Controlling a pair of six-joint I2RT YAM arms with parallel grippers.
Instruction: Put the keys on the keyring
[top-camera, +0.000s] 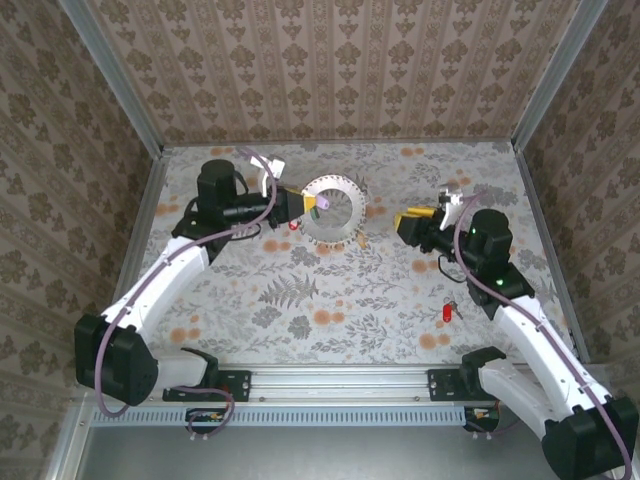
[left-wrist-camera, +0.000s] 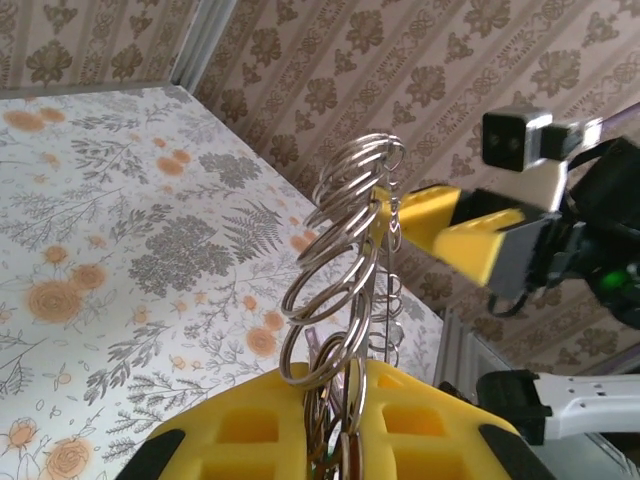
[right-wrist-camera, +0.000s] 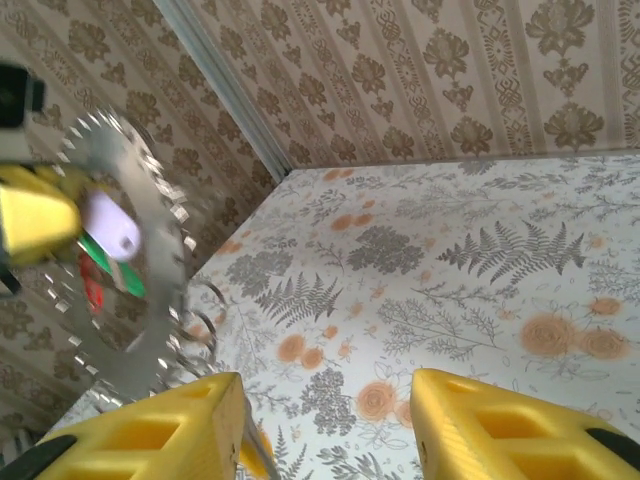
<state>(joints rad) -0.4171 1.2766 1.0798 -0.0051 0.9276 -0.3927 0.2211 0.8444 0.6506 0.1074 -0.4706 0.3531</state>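
Plainly, the left gripper (top-camera: 305, 205) clamps the keyring (top-camera: 350, 222) while the right gripper (right-wrist-camera: 325, 385) stands open. A slack clamp could let the ring swing, spoiling any threading.

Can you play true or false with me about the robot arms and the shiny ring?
1. The left gripper is pinching the keyring. True.
2. The keyring lies flat on the table. False: it is held up in the air, off the table.
3. A red key lies on the table beside the right arm. True.
4. The right gripper is squeezed shut. False: its yellow fingers stand wide apart.
5. The table is plain white. False: it is covered in a pattern of flowers and ferns.
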